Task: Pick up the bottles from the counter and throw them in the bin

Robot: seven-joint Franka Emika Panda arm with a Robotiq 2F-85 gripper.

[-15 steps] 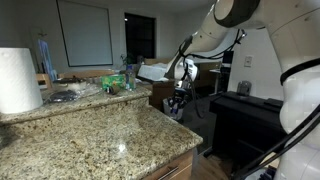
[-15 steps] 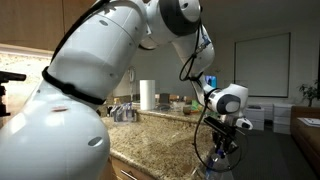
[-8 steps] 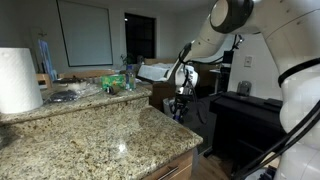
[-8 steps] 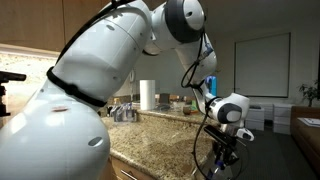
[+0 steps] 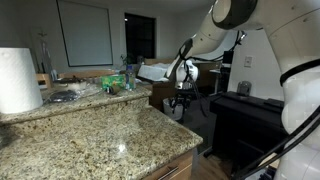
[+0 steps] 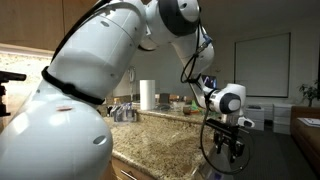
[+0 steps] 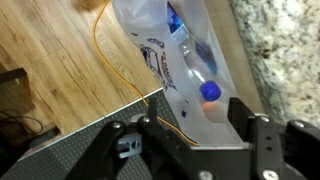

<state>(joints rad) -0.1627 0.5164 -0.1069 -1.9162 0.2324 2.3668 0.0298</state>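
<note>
Robot hand (image 7: pixel 190 135) is hovering above pale lined bin (image 7: pixel 146 45).
Fingers (image 7: pixel 255 130) are standing apart; clear blue-capped plastic bottle (image 7: pixel 196 68) is lying inside.

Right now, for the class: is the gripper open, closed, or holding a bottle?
Gripper: open, holding nothing; a bottle lies below it in the bin.

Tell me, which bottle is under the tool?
The clear blue-capped bottle lying in the bin, right below the open tool; I can't make out another bottle.
</note>
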